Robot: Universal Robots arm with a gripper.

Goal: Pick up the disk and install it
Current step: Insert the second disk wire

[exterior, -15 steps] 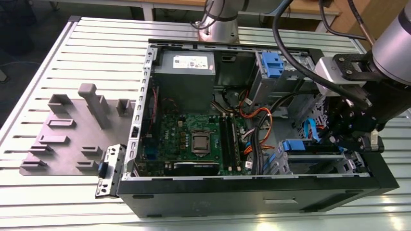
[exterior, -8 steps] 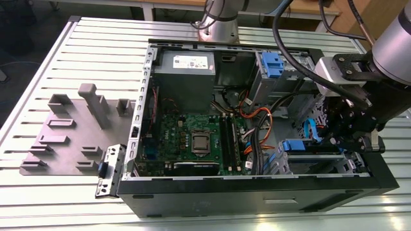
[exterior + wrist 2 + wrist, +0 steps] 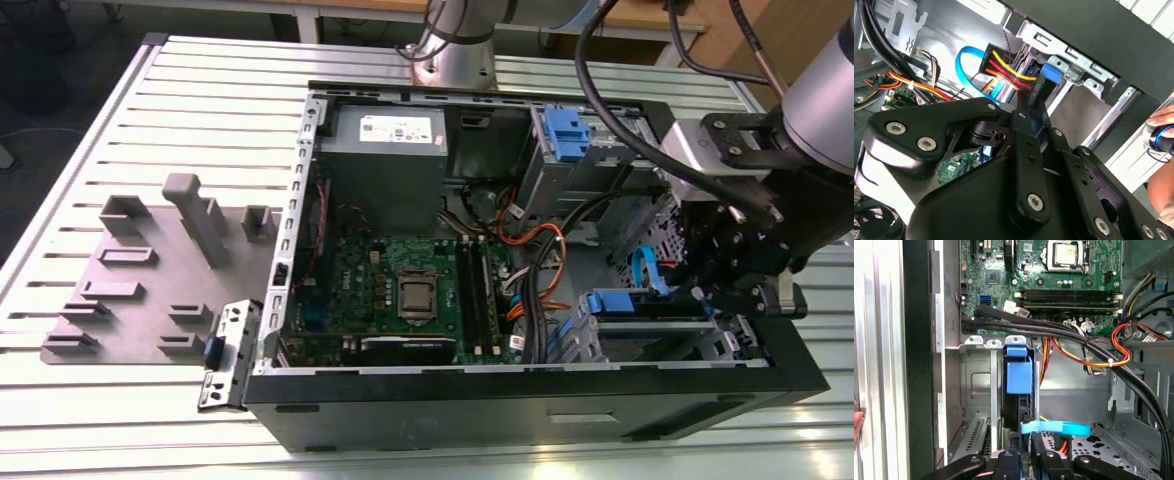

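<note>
The disk (image 3: 1019,390) stands on edge in a metal drive bay at the corner of the open computer case, its blue carrier tab facing out. In the exterior view the disk (image 3: 625,302) sits low in the case on the exterior view's right. My gripper (image 3: 714,285) reaches into the case right beside it. In the first wrist view my gripper (image 3: 1025,457) has its black fingers (image 3: 1046,460) drawn together on the disk's near end. The second wrist view shows the gripper (image 3: 1026,114) closed just short of the blue tab (image 3: 1051,73).
A blue data cable (image 3: 1054,428) crosses just in front of the fingers. Yellow, red and black power wires (image 3: 1006,70) run to the bay. A second blue carrier (image 3: 567,135) sits in the upper bay. A person's hand (image 3: 1164,125) rests outside the case wall. A grey fixture plate (image 3: 147,280) lies on the table.
</note>
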